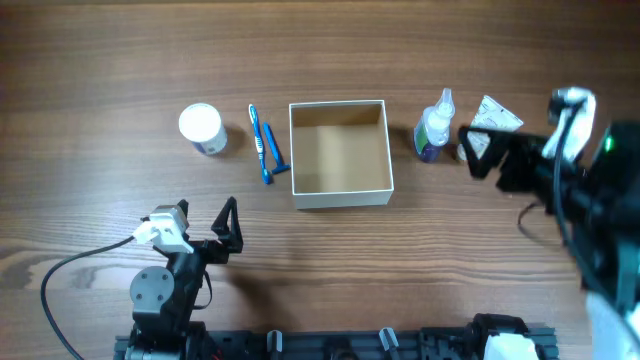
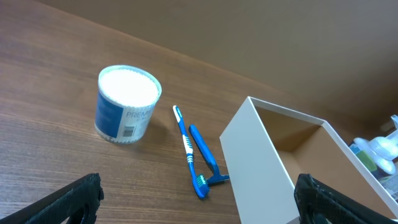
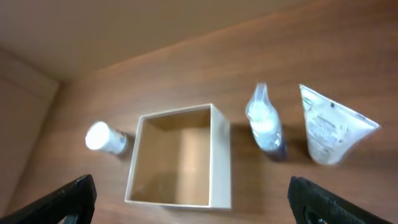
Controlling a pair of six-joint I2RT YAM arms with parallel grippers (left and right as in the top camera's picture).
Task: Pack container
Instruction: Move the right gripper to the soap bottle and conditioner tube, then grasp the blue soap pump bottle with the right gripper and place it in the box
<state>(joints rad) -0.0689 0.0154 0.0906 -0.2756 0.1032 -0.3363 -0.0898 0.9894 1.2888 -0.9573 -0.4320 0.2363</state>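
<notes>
The square cardboard box (image 1: 345, 198) has white walls and a tan inside. The round jar (image 1: 203, 127) is blue with a white lid. The thin plastic toothbrush (image 1: 259, 143) and razor (image 1: 273, 148) are blue. The wooden bench (image 1: 100, 60) is streaky brown.

The overhead camera looks straight down on the whole table (image 1: 100, 60). The left wrist view sits low and close, angled across the jar (image 2: 126, 102) towards the container (image 2: 255, 162). The right wrist view hangs higher, tilted down. All three share both.
</notes>
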